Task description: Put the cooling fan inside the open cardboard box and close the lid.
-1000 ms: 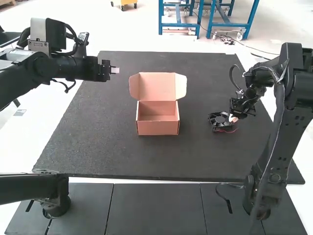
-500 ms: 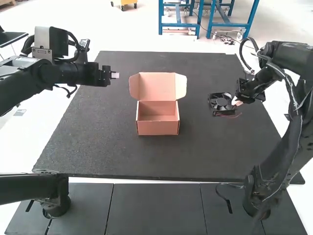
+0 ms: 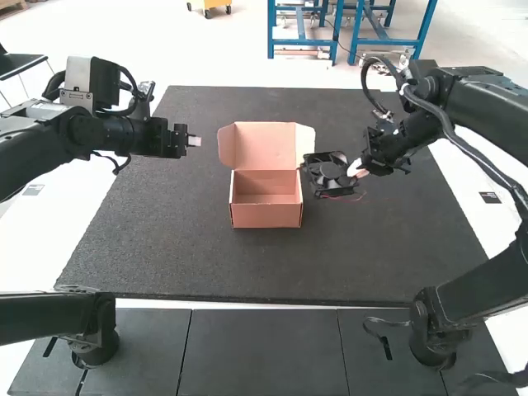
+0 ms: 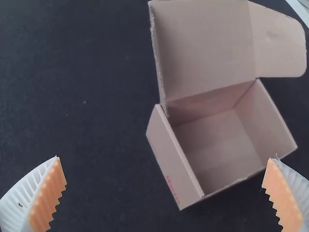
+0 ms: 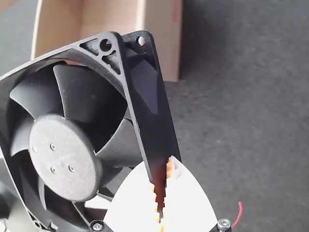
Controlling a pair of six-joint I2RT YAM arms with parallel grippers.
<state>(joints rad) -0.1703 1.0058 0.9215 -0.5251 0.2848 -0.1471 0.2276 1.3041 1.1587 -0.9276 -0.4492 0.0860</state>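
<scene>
Right gripper (image 3: pixel 360 167) pinches the cooling fan (image 3: pixel 327 174) by its frame, just right of the empty cardboard box (image 3: pixel 266 206) at frame centre. Left gripper (image 3: pixel 191 140), spread wide, hovers at the box's left. Putting the fan in and closing the lid (image 3: pixel 260 146) are both left to do.

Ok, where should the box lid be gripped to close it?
Likely the free top edge of the lid, near its middle. It stands upright at the back of the cardboard box, hinged along the rear wall, so coming from above and pinching across the thin sheet would let the open left gripper fold it forward.
</scene>
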